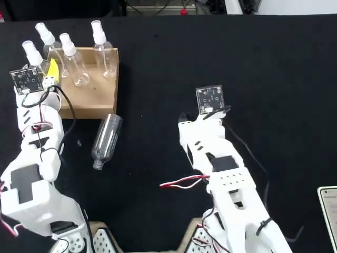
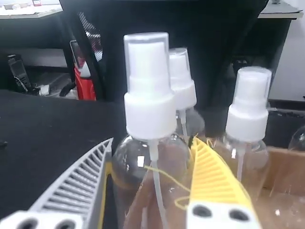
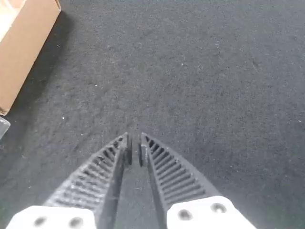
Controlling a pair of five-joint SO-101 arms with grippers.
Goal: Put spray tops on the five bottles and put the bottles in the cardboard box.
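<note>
The cardboard box [image 1: 97,92] stands at the back left, with three clear bottles with white spray tops [image 1: 68,45] upright in it. A fourth capped bottle [image 2: 148,109] is up in the air at the box's left edge, and my left gripper [image 2: 151,140] is shut on its body, grey finger on one side, yellow finger [image 1: 52,68] on the other. A fifth bottle [image 1: 107,138] lies on the cloth in front of the box, with no top. My right gripper [image 3: 134,143] is shut on nothing, low over the bare cloth right of the box [image 3: 24,38].
Black cloth [image 1: 274,79] covers the table, with wide free room at centre and right. A white flat object [image 1: 329,208] sits at the right edge. A red and white cable [image 1: 179,183] hangs off the right arm.
</note>
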